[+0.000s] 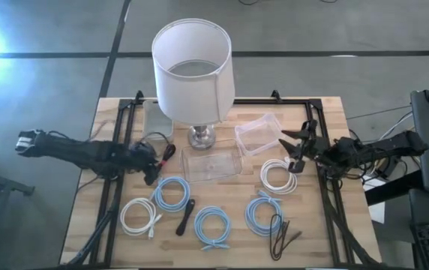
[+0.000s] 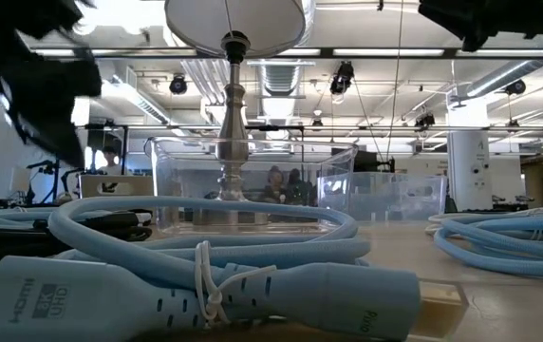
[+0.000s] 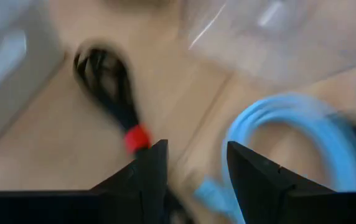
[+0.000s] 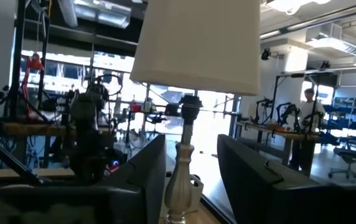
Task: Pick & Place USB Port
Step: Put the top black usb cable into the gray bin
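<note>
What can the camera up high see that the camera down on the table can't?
Only the high view shows most of both arms: the left end effector open above a black cable with a red band, the right end effector open near a white cable coil, and a black cable.

Only the low view shows an HDMI plug up close and the room behind.

Both show the lamp, two clear bins and light blue cable coils.

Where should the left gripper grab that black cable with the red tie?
Judging by the high view, grip the black cable at the red tie, where its strands are bunched into one narrow neck. Come straight down from above, since it lies flat on the table. The left gripper hovers open beside it.
</note>
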Available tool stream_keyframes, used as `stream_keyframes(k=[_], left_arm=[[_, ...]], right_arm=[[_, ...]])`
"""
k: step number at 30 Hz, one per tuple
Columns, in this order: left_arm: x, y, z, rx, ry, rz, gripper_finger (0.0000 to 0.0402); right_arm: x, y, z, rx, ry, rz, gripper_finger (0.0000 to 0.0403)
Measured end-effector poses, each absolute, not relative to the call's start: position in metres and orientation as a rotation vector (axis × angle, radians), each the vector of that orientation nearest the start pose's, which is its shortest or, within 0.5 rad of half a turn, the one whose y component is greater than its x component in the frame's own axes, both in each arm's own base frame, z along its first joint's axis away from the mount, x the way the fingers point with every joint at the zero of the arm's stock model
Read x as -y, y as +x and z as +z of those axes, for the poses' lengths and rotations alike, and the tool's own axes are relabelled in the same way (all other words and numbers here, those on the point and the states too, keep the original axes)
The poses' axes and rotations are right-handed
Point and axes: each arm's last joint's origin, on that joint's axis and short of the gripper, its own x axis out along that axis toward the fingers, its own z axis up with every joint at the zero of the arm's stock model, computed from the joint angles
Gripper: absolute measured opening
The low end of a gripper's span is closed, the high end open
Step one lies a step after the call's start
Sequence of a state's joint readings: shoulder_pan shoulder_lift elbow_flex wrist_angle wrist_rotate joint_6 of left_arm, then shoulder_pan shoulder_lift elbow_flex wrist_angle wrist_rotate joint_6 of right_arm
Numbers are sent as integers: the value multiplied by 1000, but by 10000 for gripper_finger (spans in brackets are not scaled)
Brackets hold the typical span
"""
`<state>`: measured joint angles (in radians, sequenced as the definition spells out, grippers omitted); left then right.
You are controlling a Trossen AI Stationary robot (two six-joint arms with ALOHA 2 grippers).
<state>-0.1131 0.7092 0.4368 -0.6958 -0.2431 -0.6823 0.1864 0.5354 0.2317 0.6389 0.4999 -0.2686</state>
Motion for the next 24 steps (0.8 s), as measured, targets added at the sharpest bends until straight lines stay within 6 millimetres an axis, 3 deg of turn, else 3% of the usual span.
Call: stream_keyframes(k=[7,19,24], left_arm=[[7,133,165,-983,-438,528,167],[8,144,141,-1090,-416,580,165],[10,145,131,-1131,-440,584,111]], right_arm=[[-15,153,263,220,-172,-344,142],[-19,176,275,175,-191,-339,139],[-20,181,274,156,-215,-339,139]])
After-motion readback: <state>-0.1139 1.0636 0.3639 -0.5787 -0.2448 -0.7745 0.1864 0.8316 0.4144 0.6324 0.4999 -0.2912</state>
